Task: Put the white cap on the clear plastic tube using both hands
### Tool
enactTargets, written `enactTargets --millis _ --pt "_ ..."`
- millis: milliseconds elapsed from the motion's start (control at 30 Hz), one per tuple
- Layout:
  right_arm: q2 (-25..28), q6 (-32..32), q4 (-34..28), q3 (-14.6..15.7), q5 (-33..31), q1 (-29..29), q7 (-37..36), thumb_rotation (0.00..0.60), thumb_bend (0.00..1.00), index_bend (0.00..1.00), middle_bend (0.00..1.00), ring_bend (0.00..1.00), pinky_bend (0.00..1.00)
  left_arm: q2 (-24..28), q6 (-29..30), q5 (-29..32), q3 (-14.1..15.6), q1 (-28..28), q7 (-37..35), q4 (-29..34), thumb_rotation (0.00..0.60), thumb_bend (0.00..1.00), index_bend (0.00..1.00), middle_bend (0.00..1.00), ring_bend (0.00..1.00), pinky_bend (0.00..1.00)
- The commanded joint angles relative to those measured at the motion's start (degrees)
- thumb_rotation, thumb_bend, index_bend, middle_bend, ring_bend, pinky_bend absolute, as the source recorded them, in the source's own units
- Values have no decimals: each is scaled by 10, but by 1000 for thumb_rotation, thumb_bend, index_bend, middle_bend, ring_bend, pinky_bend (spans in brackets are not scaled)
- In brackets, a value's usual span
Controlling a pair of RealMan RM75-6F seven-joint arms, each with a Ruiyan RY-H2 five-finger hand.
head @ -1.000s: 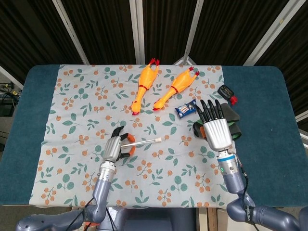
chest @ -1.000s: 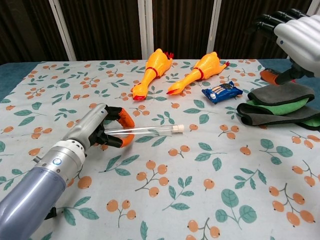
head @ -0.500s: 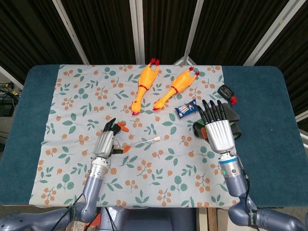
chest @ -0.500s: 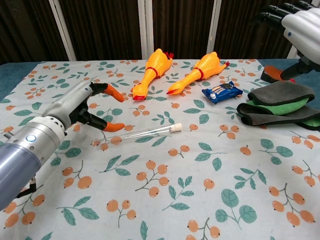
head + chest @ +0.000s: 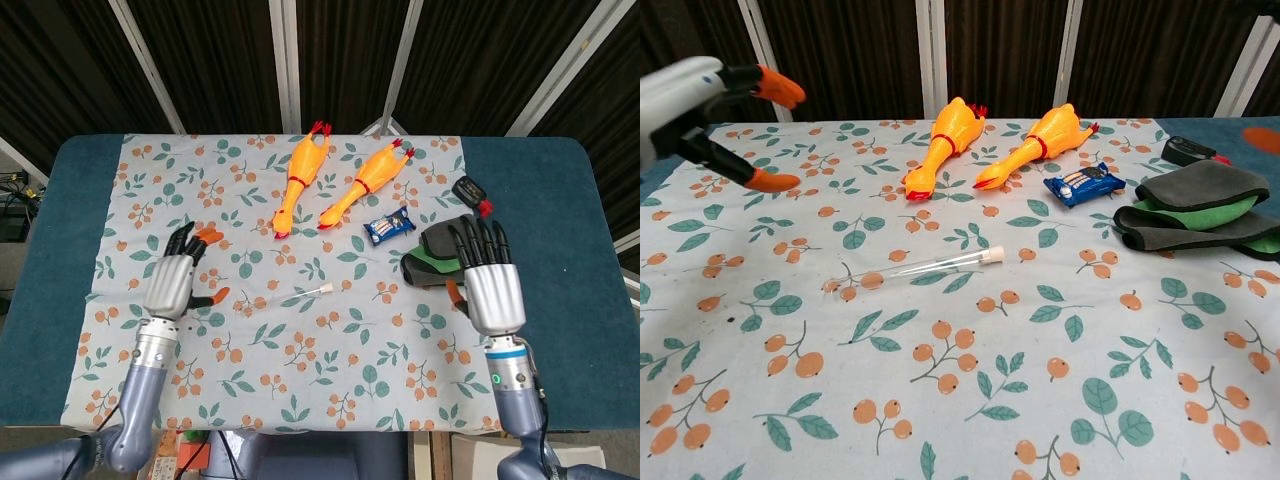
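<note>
The clear plastic tube (image 5: 283, 298) lies flat on the flowered cloth (image 5: 330, 390), with the white cap (image 5: 327, 289) on its right end. In the chest view the tube (image 5: 910, 268) and cap (image 5: 992, 255) rest alone at the cloth's middle. My left hand (image 5: 175, 280) hovers left of the tube, fingers spread and holding nothing; the chest view has it raised at the far left (image 5: 700, 105). My right hand (image 5: 493, 285) is well to the right of the cap, open and flat, over the cloth's right edge.
Two orange rubber chickens (image 5: 300, 180) (image 5: 365, 182) lie at the back. A blue packet (image 5: 387, 226) sits beside folded dark and green cloths (image 5: 440, 250). A small black and red object (image 5: 470, 192) rests on the blue table (image 5: 560, 200).
My left hand let go of the tube and moved away to the left and up. The tube now lies on the cloth. My right hand drew back to the right.
</note>
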State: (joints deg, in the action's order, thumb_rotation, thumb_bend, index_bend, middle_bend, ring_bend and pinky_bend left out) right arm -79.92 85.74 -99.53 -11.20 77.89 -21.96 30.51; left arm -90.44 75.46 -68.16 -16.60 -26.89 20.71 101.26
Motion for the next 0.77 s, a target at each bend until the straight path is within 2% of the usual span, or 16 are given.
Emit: enactTargets --millis 33,267,367,533,667,767 --pt "49 19 -51 27 -16 49 -45 600 348 108 70 0 14 75 41 -35 41 50 7 70 600 258 212 151 0 0" --pt "121 48 -100 76 -5 125 -158 600 348 104 56 0 14 188 103 -122 134 137 -39 110 600 207 199 125 0 0" --pt "146 59 -88 103 21 152 -194 600 348 35 11 0 7 219 132 -148 164 172 -72 106 600 183 165 101 0 0" --pt "171 88 -44 137 72 191 -243 600 348 0 0 0 0 251 179 -192 193 215 -116 83 600 177 137 90 0 0" --pt "186 118 -10 143 96 214 -276 600 348 0 0 0 0 266 222 -225 203 243 -156 46 600 177 127 88 0 0" --pt "187 124 13 143 101 224 -293 600 348 0 0 0 0 270 227 -222 207 256 -186 21 600 177 124 86 0 0"
